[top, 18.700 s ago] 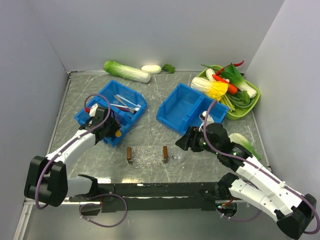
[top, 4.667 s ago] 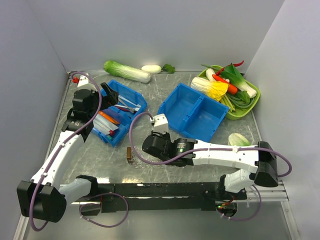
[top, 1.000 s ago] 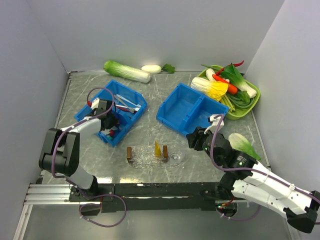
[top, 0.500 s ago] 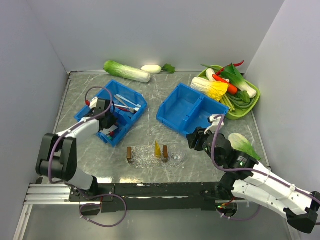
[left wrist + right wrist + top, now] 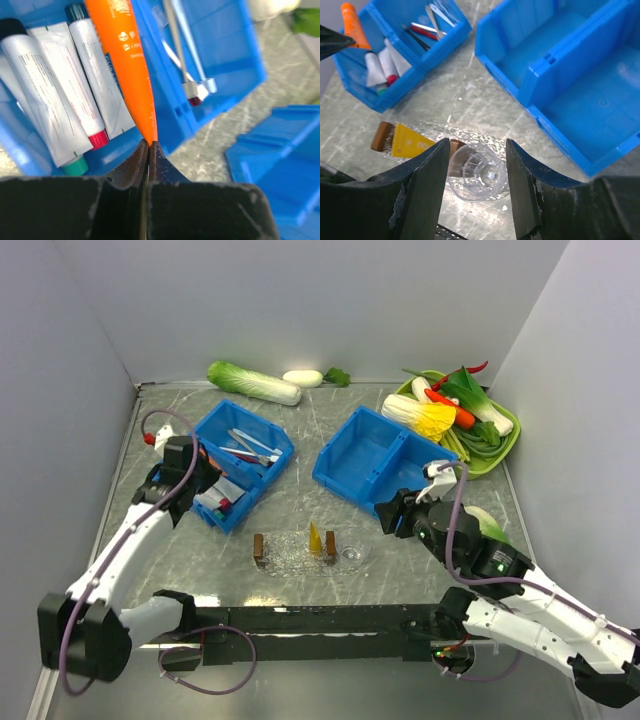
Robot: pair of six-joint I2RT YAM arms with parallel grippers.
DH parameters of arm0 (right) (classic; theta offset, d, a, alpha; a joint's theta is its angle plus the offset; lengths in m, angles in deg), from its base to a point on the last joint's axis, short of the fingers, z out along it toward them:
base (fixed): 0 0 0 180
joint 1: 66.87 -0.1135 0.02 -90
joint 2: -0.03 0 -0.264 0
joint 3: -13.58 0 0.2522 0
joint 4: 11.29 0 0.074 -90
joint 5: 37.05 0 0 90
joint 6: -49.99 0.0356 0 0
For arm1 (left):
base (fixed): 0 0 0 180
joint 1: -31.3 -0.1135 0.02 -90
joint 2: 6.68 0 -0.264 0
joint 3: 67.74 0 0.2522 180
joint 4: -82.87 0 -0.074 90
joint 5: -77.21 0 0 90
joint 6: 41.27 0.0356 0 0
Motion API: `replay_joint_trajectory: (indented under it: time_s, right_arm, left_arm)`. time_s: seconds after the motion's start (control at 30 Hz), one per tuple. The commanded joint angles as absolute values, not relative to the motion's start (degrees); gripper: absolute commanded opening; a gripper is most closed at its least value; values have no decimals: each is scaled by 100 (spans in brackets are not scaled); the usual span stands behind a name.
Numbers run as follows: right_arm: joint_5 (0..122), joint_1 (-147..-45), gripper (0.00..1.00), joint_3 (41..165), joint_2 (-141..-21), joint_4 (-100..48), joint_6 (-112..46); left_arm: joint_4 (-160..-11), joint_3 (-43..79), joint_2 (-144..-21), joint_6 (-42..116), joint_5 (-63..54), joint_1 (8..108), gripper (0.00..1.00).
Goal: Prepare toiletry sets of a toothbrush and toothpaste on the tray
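The clear oval tray (image 5: 290, 556) with brown end handles lies at the front centre, with a yellow toothpaste tube (image 5: 316, 538) on it. My left gripper (image 5: 149, 146) is shut on the flat end of an orange toothpaste tube (image 5: 127, 65), held over the left blue bin (image 5: 262, 472). Pale toothbrushes (image 5: 250, 447) lie in that bin's far compartment; they also show in the left wrist view (image 5: 182, 50). My right gripper (image 5: 477, 145) is open and empty above a clear cup (image 5: 481, 172) at the tray's right end (image 5: 465, 132).
White toothpaste tubes (image 5: 47, 95) lie in the left bin's near compartment. An empty two-part blue bin (image 5: 375, 458) stands at centre right. A green tray of vegetables (image 5: 507, 445) is at back right, a cabbage (image 5: 252, 381) at the back wall.
My left gripper has drawn back to the left and lifted the orange tube out from among the white tubes. My right arm has shifted slightly to the right.
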State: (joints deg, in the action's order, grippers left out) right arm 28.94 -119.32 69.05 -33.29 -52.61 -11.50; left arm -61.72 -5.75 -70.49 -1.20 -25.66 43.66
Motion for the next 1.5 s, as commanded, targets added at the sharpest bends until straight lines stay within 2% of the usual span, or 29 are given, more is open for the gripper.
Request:
replay_joint_trajectory:
  time_s: [0.0, 0.1, 0.3, 0.43, 0.57, 0.67, 0.9, 1.07, 1.47]
  right_arm:
    - [3201, -11899, 56, 7487, -3309, -5309, -1565]
    - [3718, -11908, 57, 7847, -3669, -5169, -1855]
    - [4705, -12179, 65, 8630, -4715, -4572, -2242]
    - [4278, -12891, 73, 9306, -5776, -4474, -2664]
    - [3617, -13796, 74, 10149, -6859, -4518, -3191]
    - [3405, -13991, 74, 10475, -7440, -4439, -3666]
    - [2624, -14307, 72, 10775, -8283, -4036, -4562]
    - [2167, -14439, 66, 10942, -8679, -3938, -5160]
    - [1577, -14510, 55, 10908, -9154, -3359, -5741]
  left_arm:
    - [-5815, -406, -6390, 22, -2396, 4379, 1]
    - [-5692, -441, -5959, -83, -1878, 4387, 1]
    - [-5077, 68, -5677, -233, -762, 4466, 1]
    - [-4927, 192, -5651, -364, -24, 4501, 1]
    - [-4900, 358, -5669, -575, 496, 4641, 1]
    - [-4813, 490, -5651, -637, 549, 4817, 1]
    - [-4646, 482, -5528, -708, 926, 4958, 1]
    - [-4540, 412, -5370, -725, 1050, 4959, 1]
    - [-4531, 333, -5194, -839, 1216, 4959, 1]
